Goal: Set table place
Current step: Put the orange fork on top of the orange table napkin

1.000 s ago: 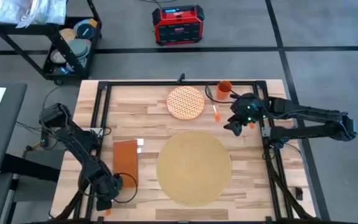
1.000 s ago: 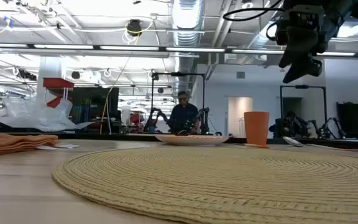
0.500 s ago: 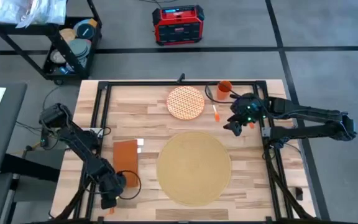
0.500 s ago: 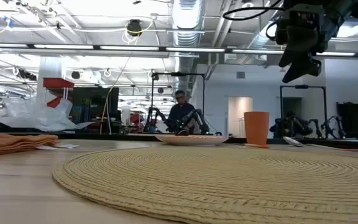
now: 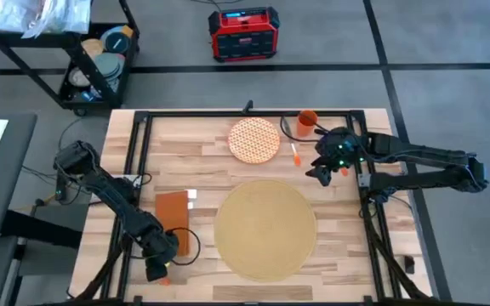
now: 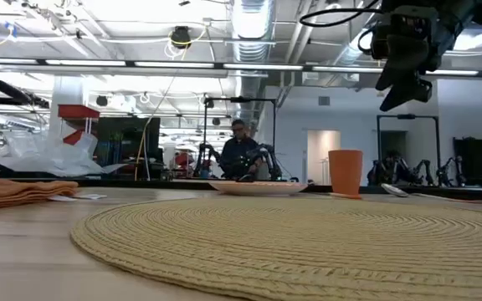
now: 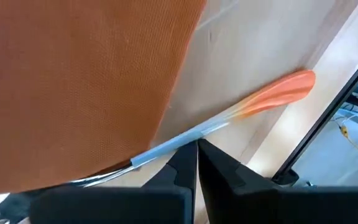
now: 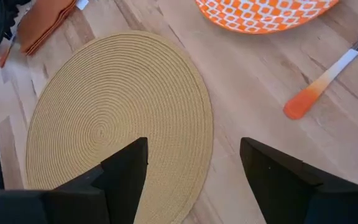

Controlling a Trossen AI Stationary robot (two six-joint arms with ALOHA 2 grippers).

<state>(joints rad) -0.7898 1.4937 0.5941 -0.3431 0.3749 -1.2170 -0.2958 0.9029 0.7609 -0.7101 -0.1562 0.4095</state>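
Placement work is at an early stage, judging by the layout. The large round tan woven placemat (image 5: pixel 265 228) lies flat on the light wooden plank table (image 5: pixel 207 157), near its front middle, with nothing on it. The orange-and-white patterned round plate (image 5: pixel 254 139) sits behind the mat, apart from it; the orange plastic cup (image 5: pixel 307 119) stands at the far right; 1 orange-handled utensil (image 5: pixel 295 154) lies between plate and right arm. The rust-orange folded cloth napkin (image 5: pixel 172 218) lies left of the mat. The left gripper (image 5: pixel 158 263) is low at the front-left corner beside the napkin; its wrist view shows its 2 fingers closed together, holding a second orange-handled utensil (image 7: pixel 229 116) partly under the napkin's edge. The right gripper (image 5: pixel 320 172) hangs above the table, fingers spread wide and empty. Plate, cup, napkin and both utensils remain to be set.
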